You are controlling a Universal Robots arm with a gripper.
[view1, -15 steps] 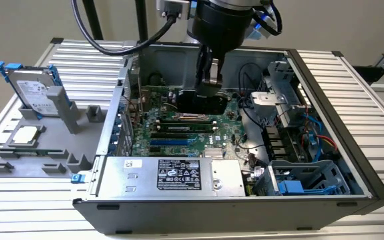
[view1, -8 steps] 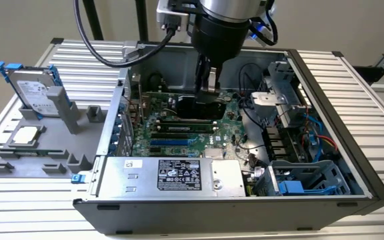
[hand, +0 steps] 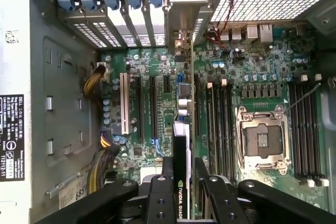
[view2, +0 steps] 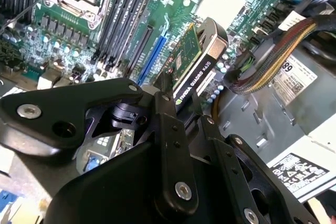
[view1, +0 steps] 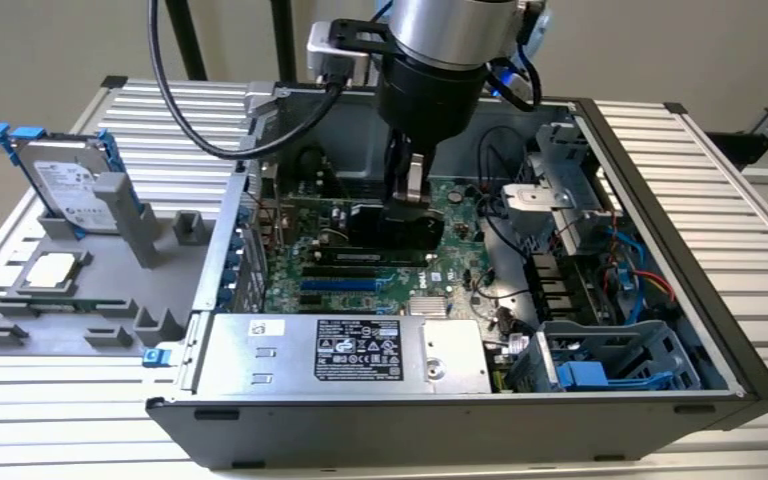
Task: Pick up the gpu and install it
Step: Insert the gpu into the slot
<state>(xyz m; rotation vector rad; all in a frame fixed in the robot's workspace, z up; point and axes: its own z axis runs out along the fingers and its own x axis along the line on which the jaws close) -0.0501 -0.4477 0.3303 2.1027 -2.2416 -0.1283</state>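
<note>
One gripper [view2: 176, 106] is all we have, and its two fingers [view2: 169, 129] are closed on the upper edge of the gpu [view2: 195, 64], so the card hangs straight below the pincer and not off to any side. In the exterior view we see the same hold, with the gpu [view1: 395, 228] upright inside the open computer case [view1: 704, 250], low over the motherboard [view1: 357, 275]. We judge the card is close to the board but cannot tell whether its lower edge has entered a slot. In the first wrist view the gpu [hand: 181, 182] shows edge-on, its long axis parallel to the expansion slots [hand: 153, 106] and pointing toward the rear slot covers [hand: 131, 3]. Relative to the motherboard, the white slot [hand: 125, 103] lies further toward the power supply [view1: 344, 352], while the empty processor socket [hand: 260, 140] sits on the card's other side.
</note>
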